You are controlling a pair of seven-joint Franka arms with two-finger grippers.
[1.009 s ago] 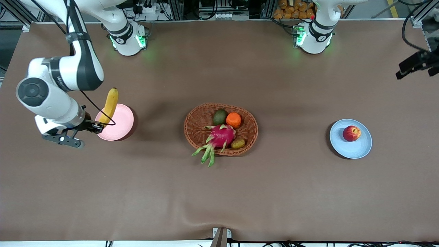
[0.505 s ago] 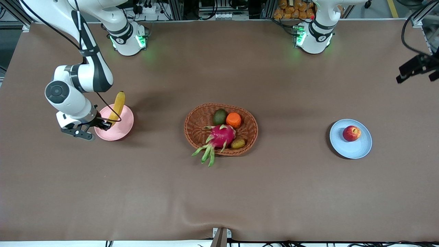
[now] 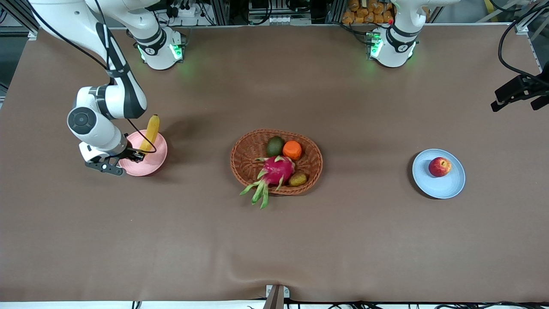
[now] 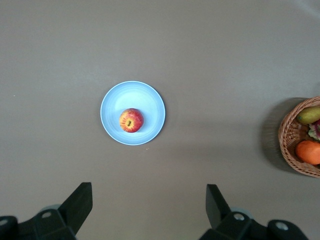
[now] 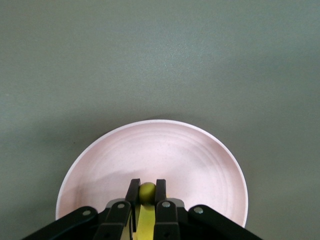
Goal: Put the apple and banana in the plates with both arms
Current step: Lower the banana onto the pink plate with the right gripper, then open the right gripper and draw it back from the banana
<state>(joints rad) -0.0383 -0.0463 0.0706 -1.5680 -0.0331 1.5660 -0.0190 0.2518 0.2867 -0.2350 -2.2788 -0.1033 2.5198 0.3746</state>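
Observation:
My right gripper (image 3: 138, 155) is shut on one end of the yellow banana (image 3: 152, 128) and holds it tilted, low over the pale pink plate (image 3: 151, 165). In the right wrist view the banana's tip (image 5: 147, 191) sits between the fingers, above the pink plate (image 5: 200, 160). The red apple (image 3: 439, 166) lies on the light blue plate (image 3: 446, 184) toward the left arm's end of the table. My left gripper (image 3: 514, 92) is raised high at the table's end, open and empty. The left wrist view shows its gripper (image 4: 148, 207) above the bare table beside the apple (image 4: 131, 120) and blue plate (image 4: 150, 100).
A brown wicker basket (image 3: 244, 150) stands mid-table with a magenta dragon fruit (image 3: 274, 171), an orange fruit (image 3: 292, 149), a green fruit (image 3: 275, 146) and a small brown one (image 3: 297, 179). The basket's rim (image 4: 286, 145) shows in the left wrist view.
My right arm has come down and moved toward the middle of the table, bringing the banana lower over the pink plate. The left gripper has shifted only slightly. Apple and plates are unmoved.

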